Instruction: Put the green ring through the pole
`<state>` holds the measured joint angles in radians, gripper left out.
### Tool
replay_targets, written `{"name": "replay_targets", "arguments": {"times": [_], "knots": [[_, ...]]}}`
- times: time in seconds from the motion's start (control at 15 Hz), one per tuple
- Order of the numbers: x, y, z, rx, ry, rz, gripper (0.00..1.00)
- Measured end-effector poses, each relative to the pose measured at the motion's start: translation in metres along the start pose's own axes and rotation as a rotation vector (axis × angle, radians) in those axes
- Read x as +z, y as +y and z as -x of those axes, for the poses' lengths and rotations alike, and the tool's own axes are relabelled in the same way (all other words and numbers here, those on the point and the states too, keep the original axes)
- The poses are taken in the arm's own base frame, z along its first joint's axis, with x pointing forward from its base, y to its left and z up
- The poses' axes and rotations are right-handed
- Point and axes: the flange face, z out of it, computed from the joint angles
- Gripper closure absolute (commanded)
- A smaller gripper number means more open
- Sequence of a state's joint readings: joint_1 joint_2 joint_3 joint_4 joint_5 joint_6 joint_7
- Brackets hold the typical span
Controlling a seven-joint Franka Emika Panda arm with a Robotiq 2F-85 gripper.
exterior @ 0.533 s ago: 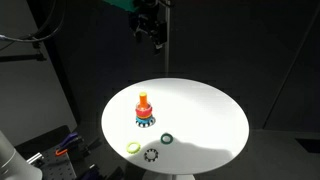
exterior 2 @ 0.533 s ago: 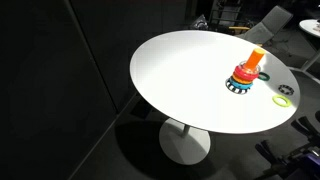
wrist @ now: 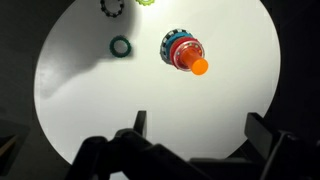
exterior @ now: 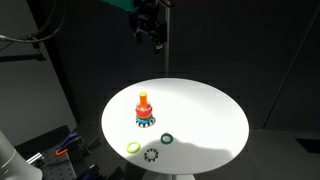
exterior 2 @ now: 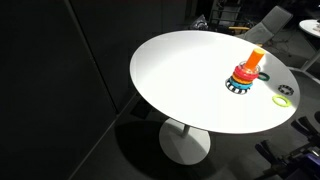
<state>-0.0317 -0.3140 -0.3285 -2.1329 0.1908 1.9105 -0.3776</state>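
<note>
W/ jaws wide, claw (exterior: 150, 41) hangs well above green ring (exterior: 167, 138).

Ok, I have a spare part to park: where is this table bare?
The round white table is bare on the whole side of the orange-red pole facing away from the rings. Crowded: the rim strip holding the dark green ring, pale yellow-green ring and black toothed ring.

Round white worktop (wrist: 90, 105) seen from above, pole (wrist: 185, 52) upright near top centre, green ring (wrist: 121, 46) flat beside it and apart, black toothed ring (wrist: 112, 6) at the top edge, pincer (wrist: 197, 128) with fingers spread wide, holding nothing
</note>
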Motion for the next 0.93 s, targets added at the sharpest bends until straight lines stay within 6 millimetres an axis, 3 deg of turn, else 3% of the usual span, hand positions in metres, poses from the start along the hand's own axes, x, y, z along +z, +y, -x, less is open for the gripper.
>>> {"name": "replay_targets", "arguments": {"times": [0.47, 0.93], "knots": [[0.029, 0.021, -0.016, 0.046, -0.066, 0.019, 0.0], [0.091, 0.059, -0.033, 0.11, -0.192, 0.037, 0.0]]}}
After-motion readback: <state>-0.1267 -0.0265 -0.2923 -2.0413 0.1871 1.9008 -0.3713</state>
